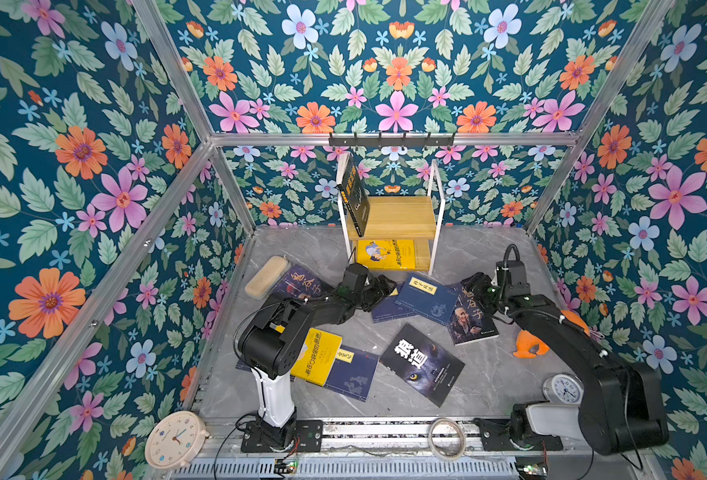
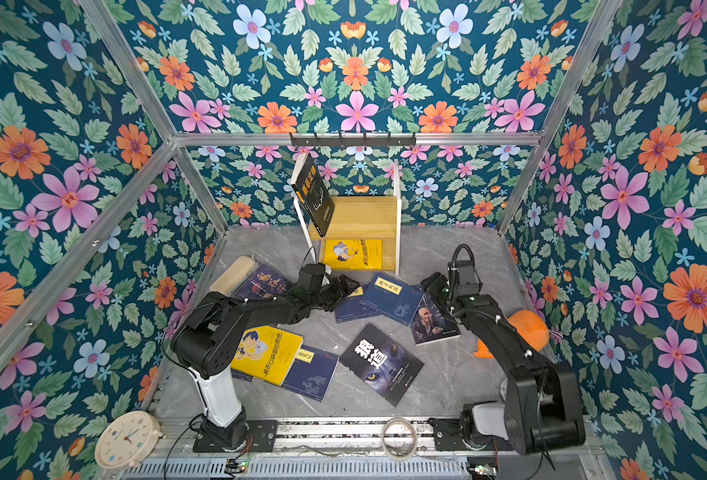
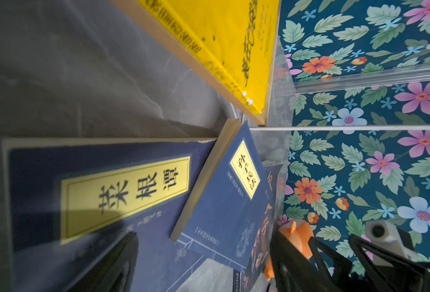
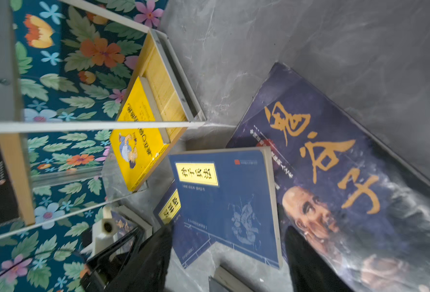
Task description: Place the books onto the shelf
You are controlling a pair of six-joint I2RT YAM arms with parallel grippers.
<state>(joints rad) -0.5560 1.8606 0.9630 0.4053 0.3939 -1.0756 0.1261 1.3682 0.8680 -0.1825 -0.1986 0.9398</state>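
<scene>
The shelf [image 1: 401, 216] stands at the back, with a dark book [image 1: 353, 195] leaning on its top board and a yellow book [image 1: 387, 253] lying on its lower board. Several books lie on the grey table. A navy book with a yellow label [image 1: 426, 297] overlaps a second navy book [image 3: 107, 192] and a dark book with a face [image 1: 470, 318]. My left gripper [image 1: 385, 289] [image 3: 203, 268] is open, low over the second navy book. My right gripper [image 1: 474, 284] [image 4: 226, 265] is open, straddling the labelled navy book's [image 4: 224, 202] corner and the face book [image 4: 335, 177].
Nearer the front lie a wolf-cover book [image 1: 422, 363], a yellow book [image 1: 316, 357] and a navy book [image 1: 353, 372]. A dark book [image 1: 299, 282] and a beige case [image 1: 266, 276] lie at left. An orange toy [image 1: 528, 345], two clocks [image 1: 175, 438] [image 1: 563, 388] and a tape roll [image 1: 446, 438] surround them.
</scene>
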